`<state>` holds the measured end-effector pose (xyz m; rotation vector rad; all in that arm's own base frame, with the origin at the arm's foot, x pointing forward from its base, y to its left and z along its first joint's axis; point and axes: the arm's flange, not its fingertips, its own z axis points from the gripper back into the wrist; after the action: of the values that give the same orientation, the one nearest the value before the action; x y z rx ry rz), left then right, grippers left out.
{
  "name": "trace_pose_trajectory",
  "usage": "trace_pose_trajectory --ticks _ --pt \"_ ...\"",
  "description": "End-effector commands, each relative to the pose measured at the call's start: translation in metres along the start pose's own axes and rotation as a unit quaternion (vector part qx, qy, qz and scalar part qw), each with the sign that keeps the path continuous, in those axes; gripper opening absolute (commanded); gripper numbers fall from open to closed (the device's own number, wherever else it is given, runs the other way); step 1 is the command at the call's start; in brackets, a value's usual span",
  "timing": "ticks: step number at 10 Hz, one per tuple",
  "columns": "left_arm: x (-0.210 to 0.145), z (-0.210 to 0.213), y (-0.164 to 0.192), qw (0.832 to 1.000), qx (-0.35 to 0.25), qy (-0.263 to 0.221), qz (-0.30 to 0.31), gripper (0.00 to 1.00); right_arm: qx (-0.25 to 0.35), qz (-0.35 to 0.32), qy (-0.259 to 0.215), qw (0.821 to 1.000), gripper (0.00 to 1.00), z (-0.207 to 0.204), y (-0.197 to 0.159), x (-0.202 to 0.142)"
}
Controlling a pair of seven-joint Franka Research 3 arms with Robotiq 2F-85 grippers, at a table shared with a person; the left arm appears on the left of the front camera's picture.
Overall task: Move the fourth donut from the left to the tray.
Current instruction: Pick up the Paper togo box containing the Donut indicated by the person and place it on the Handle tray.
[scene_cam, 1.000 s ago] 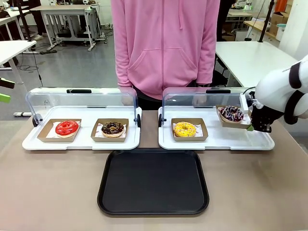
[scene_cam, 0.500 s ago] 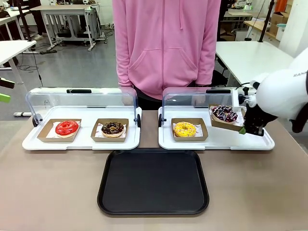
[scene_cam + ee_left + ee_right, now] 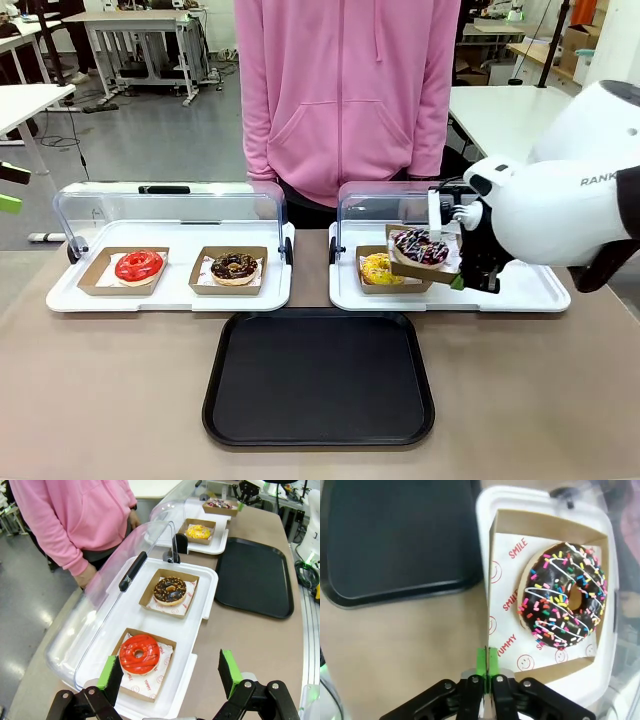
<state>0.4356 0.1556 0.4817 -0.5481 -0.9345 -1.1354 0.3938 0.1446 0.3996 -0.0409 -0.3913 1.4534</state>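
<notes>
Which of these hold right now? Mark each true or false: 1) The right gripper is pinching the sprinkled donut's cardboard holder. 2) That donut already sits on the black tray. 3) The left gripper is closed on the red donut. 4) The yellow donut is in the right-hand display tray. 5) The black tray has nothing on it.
1) True: the right gripper is shut on the rim of the cardboard holder carrying the fourth donut.
2) False: it is held up over the white display tray, beside the yellow donut, not on the tray.
3) False: the left gripper is open, above the red donut without touching it.
4) True.
5) True.
</notes>
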Motion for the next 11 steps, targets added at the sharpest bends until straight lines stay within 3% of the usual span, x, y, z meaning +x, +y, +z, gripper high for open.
trace_pose_trajectory --ticks 1,5,8,11 --pt "0.002 0.001 -0.002 1.0 -0.003 0.003 0.004 1.0 -0.01 -0.011 0.002 1.0 0.02 0.004 -0.007 -0.011" --pt "0.002 0.001 -0.002 1.0 -0.003 0.003 0.004 1.0 0.0 -0.011 -0.003 1.0 0.02 0.001 -0.004 -0.008" --pt "0.002 0.001 -0.002 1.0 -0.003 0.003 0.004 1.0 -0.028 -0.022 0.002 0.999 0.02 -0.018 0.05 0.043" --pt "0.002 0.001 -0.002 1.0 -0.003 0.003 0.004 1.0 -0.013 -0.04 0.016 0.999 0.02 -0.034 0.104 0.089"
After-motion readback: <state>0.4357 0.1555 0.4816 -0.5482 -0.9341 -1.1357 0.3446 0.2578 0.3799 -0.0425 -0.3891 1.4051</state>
